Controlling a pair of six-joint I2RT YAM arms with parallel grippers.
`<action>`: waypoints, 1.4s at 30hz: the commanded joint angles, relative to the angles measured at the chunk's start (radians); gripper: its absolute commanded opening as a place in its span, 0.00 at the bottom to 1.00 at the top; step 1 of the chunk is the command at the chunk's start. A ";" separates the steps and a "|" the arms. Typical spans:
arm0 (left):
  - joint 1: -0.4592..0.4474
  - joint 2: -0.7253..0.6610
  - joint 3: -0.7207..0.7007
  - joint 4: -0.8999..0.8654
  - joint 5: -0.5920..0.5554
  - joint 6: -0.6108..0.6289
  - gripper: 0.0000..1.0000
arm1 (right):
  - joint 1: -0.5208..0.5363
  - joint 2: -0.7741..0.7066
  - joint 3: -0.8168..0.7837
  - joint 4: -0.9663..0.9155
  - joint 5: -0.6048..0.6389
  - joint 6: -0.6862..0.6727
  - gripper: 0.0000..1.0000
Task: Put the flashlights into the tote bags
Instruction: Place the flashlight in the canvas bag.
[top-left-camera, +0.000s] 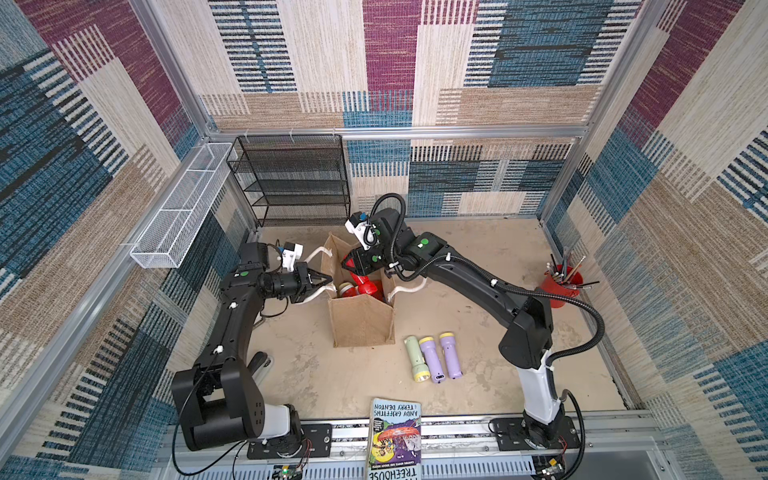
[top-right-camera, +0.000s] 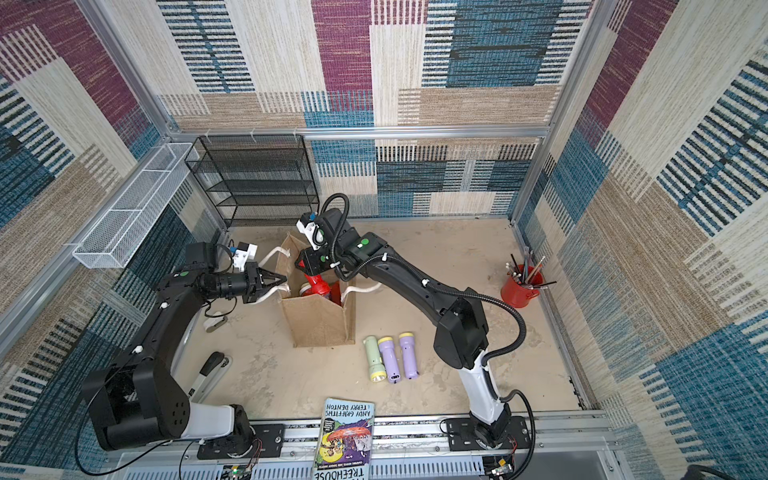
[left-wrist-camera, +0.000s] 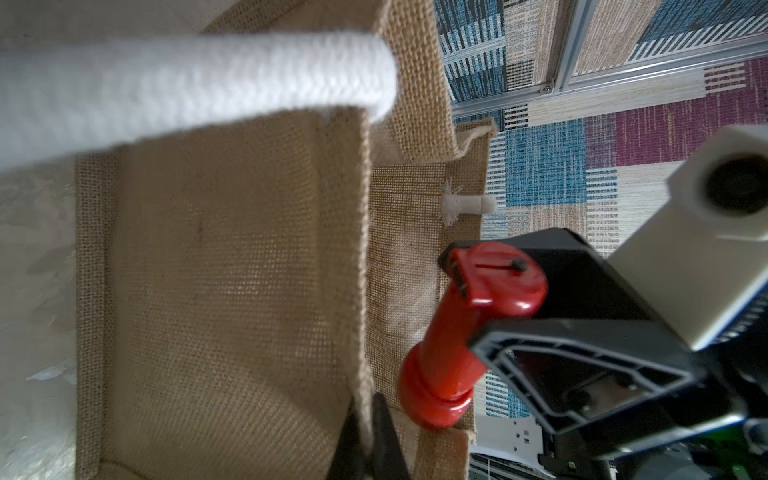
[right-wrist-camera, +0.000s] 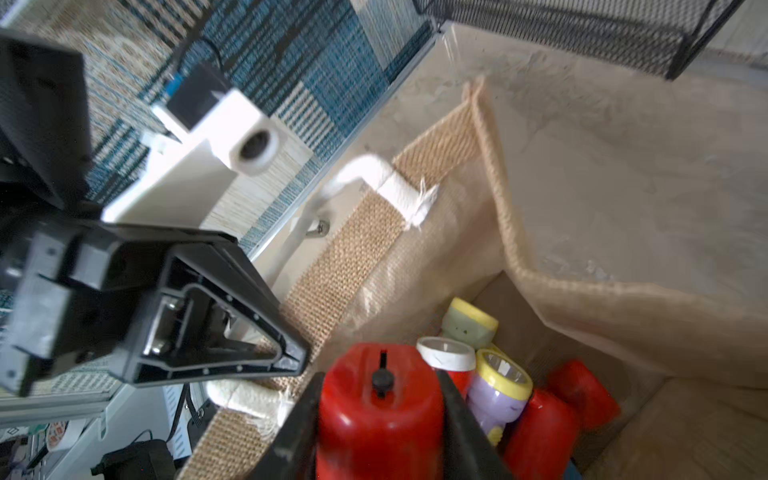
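Red flashlight (right-wrist-camera: 374, 424) in R gripper (right-wrist-camera: 380, 376)

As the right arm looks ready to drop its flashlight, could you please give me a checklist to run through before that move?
1. The left gripper pinches the tote bag rim, mouth open: ok.
2. The right gripper is clamped on the red flashlight: ok.
3. Red flashlight head-down over the bag's mouth: ok.
4. Free landing spot among the flashlights inside: cannot tell.
5. Every flashlight bagged: not ok; a pale green flashlight and two lilac flashlights lie on the table.
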 joint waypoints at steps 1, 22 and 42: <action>0.001 -0.001 0.005 0.025 0.021 0.000 0.00 | -0.001 0.016 -0.022 0.026 -0.007 -0.011 0.31; 0.001 -0.003 -0.001 0.033 0.022 -0.004 0.00 | 0.013 0.145 -0.126 -0.094 0.147 -0.045 0.31; 0.001 0.000 0.000 0.020 0.011 0.006 0.00 | 0.026 0.160 -0.117 -0.147 0.187 -0.035 0.59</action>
